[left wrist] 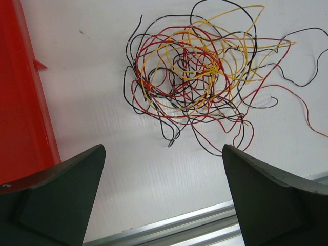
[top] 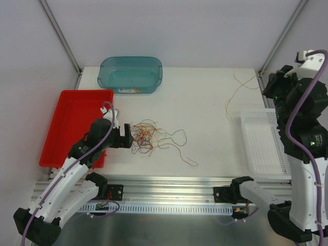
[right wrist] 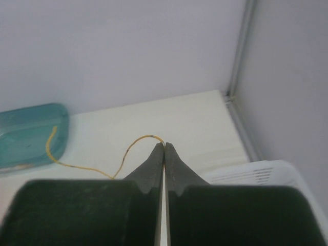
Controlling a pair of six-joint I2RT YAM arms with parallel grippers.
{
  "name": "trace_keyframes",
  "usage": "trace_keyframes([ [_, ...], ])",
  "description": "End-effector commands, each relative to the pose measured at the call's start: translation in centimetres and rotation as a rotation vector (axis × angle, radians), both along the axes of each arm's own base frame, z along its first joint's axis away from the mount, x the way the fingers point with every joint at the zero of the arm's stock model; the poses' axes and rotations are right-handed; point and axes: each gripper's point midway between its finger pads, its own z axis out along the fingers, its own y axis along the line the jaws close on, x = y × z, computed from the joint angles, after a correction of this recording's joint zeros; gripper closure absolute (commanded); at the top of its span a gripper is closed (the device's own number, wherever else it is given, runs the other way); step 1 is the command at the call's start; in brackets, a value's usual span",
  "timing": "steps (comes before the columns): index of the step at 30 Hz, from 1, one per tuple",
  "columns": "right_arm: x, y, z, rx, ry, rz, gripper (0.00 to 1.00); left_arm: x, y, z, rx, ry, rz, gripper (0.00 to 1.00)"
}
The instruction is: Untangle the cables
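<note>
A tangle of thin red, yellow and black cables lies on the white table, with loose strands trailing right; it fills the upper part of the left wrist view. My left gripper is open just left of the tangle, its fingers wide apart above bare table. My right gripper is raised at the far right and shut on one end of a yellow cable. That cable runs from the closed fingertips down to the left.
A red tray sits at the left, a teal tub at the back, and a white perforated tray at the right. An aluminium rail runs along the near edge.
</note>
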Motion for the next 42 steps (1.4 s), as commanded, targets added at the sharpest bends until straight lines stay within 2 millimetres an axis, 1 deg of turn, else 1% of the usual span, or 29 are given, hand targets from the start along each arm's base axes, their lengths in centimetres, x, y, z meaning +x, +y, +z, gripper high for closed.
trace_keyframes([
  [1,-2.8,-6.0,4.0,-0.104,-0.096,-0.296,0.99,0.5,0.0,1.2,-0.014,-0.103,-0.028,0.01],
  [3,-3.7,-7.3,5.2,-0.137,-0.13,-0.362,0.99,0.6,0.1,1.3,-0.019,-0.137,-0.022,0.01],
  [6,-5.0,-9.8,5.6,-0.176,-0.133,-0.512,0.99,0.9,0.2,1.4,-0.013,-0.15,-0.013,0.01],
  [7,-5.2,-10.3,5.4,-0.186,-0.128,-0.547,0.99,1.0,0.3,1.3,-0.006,-0.147,-0.011,0.01],
  [8,-4.8,-10.7,4.2,-0.205,-0.097,-0.573,0.99,1.0,0.3,1.3,0.0,-0.146,-0.017,0.01],
  [10,-5.2,-11.9,3.2,-0.199,-0.081,-0.644,0.99,1.0,0.2,1.0,0.001,-0.135,-0.021,0.01],
  [11,-4.6,-12.1,1.3,-0.211,-0.04,-0.664,0.99,1.0,0.2,1.0,-0.003,-0.137,-0.022,0.01],
  [14,-4.5,-13.8,-1.5,-0.175,-0.002,-0.75,0.99,0.9,0.1,0.8,-0.003,-0.13,-0.026,0.01],
  [15,-4.1,-14.3,-3.5,-0.174,0.044,-0.77,0.99,0.9,0.0,0.8,-0.004,-0.128,-0.029,0.01],
  [17,-3.9,-15.6,-5.7,-0.099,0.064,-0.826,0.99,0.8,-0.3,0.7,-0.015,-0.119,-0.042,0.01],
  [18,-3.9,-16.0,-7.3,-0.077,0.106,-0.834,0.99,0.8,-0.3,0.6,-0.015,-0.116,-0.043,0.01],
  [19,-4.0,-16.9,-9.1,-0.043,0.143,-0.851,0.99,0.8,-0.3,0.6,-0.012,-0.115,-0.043,0.01],
  [20,-4.0,-17.2,-10.9,0.026,0.164,-0.876,0.99,0.8,-0.2,0.7,-0.01,-0.119,-0.041,0.01],
  [21,-4.1,-17.7,-12.2,0.06,0.181,-0.894,0.99,0.9,-0.2,0.7,-0.007,-0.119,-0.04,0.01],
  [22,-4.5,-18.6,-14.4,0.101,0.223,-0.928,0.97,0.9,-0.1,0.7,-0.004,-0.12,-0.036,0.01],
  [23,-4.8,-18.9,-15.9,0.156,0.247,-0.949,0.93,0.9,-0.1,0.7,-0.002,-0.121,-0.036,0.01],
  [24,-4.8,-19.2,-17.3,0.186,0.287,-0.957,0.76,0.9,-0.1,0.6,-0.002,-0.118,-0.035,0.01],
  [25,-4.9,-19.5,-18.6,0.234,0.324,-0.946,0.63,0.9,-0.1,0.6,-0.002,-0.116,-0.038,0.01],
  [26,-5.2,-19.3,-19.6,0.254,0.373,-0.94,0.52,0.9,-0.2,0.6,-0.006,-0.115,-0.041,0.01],
  [27,-5.1,-19.2,-20.1,0.259,0.4,-0.932,0.31,0.9,-0.2,0.4,-0.005,-0.109,-0.042,0.01],
  [28,-4.8,-18.8,-20.5,0.266,0.418,-0.901,0.23,0.9,-0.3,0.5,-0.006,-0.11,-0.046,0.01],
  [30,-4.3,-18.0,-20.6,0.277,0.43,-0.84,0.15,1.0,-0.3,0.4,-0.004,-0.105,-0.046,0.01],
  [32,-3.3,-16.3,-20.2,0.311,0.411,-0.729,0.14,1.1,-0.4,0.4,-0.002,-0.101,-0.048,0.01],
  [33,-2.5,-15.0,-20.1,0.339,0.405,-0.642,0.14,1.1,-0.5,0.3,-0.002,-0.096,-0.05,0.01],
  [35,-1.7,-13.3,-19.7,0.362,0.384,-0.546,0.13,1.1,-0.5,0.1,-0.001,-0.087,-0.051,0.01],
  [38,0.2,-9.0,-20.1,0.377,0.405,-0.33,0.13,1.1,-0.6,0.0,-0.002,-0.082,-0.052,0.01],
  [39,1.1,-5.6,-20.8,0.388,0.438,-0.169,0.13,1.1,-0.6,-0.1,-0.002,-0.078,-0.052,0.01],
  [41,2.1,-2.6,-21.3,0.355,0.455,-0.018,0.14,1.2,-0.6,-0.1,-0.005,-0.077,-0.051,0.01],
  [42,2.3,0.5,-21.8,0.334,0.481,0.105,0.15,1.2,-0.6,-0.2,-0.002,-0.073,-0.05,0.01],
])
